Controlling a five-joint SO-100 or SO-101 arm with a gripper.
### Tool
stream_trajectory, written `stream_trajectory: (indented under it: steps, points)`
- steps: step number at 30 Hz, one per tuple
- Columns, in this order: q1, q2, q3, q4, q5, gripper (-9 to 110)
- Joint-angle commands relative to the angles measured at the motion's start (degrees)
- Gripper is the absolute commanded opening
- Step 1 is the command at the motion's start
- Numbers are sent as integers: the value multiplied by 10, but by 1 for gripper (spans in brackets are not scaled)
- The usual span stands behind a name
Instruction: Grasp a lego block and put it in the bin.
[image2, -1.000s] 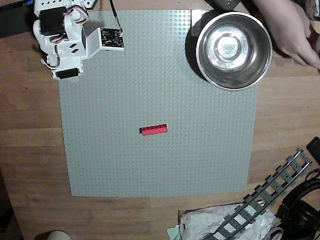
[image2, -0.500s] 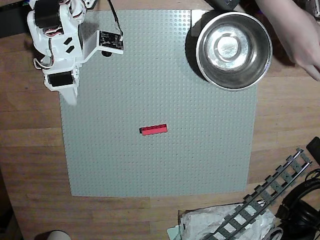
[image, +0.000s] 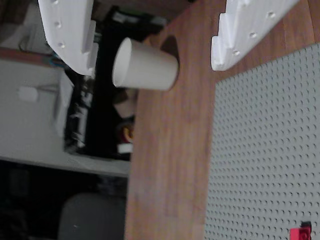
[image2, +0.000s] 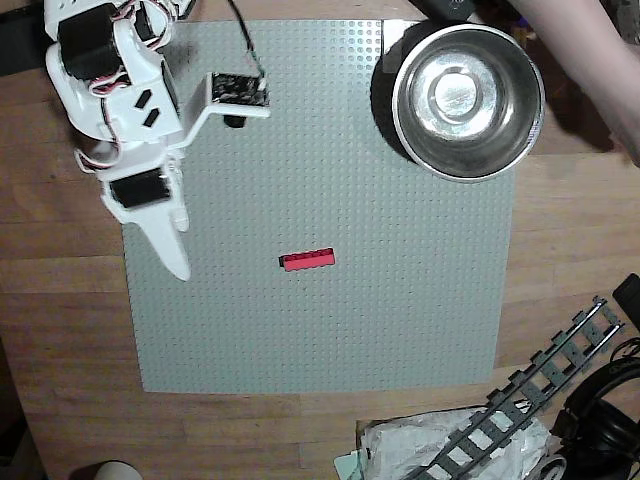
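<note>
White two-finger end effector (image2: 172, 262) sits over the left edge of the large grey studded baseplate (image2: 400, 300) in the overhead view, fingers pointing down-frame, nothing between them. Wrist view shows the two white fingers (image: 70, 30) spread wide apart with a pale cup, a dark crate and wood seen through the gap, so it's released and empty. Small narrow bright-red rectangular lego block (image2: 307, 260) lies flat near the middle of the baseplate, long side running left-right, well apart from the end effector and to its right. In the wrist view just a red corner (image: 300, 233) shows at the bottom right edge; probably the same block, too cropped to be sure. Large round shiny stainless-steel bowl (image2: 420, 130) sits at the baseplate's top right corner, inside looks empty. Wooden tabletop (image2: 60, 320) under everything. Pale paper cup (image: 145, 65) stands on the wood beyond the fingers in the wrist view.
</note>
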Motion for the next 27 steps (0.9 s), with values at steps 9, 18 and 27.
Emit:
stream_trajectory:
  steps: [9,18,27]
  points:
    - [-104,-233,-105,-33,53,28]
    - [-132,-419,-200,-67,91,28]
    - [-147,-633,-352,-11,131,28]
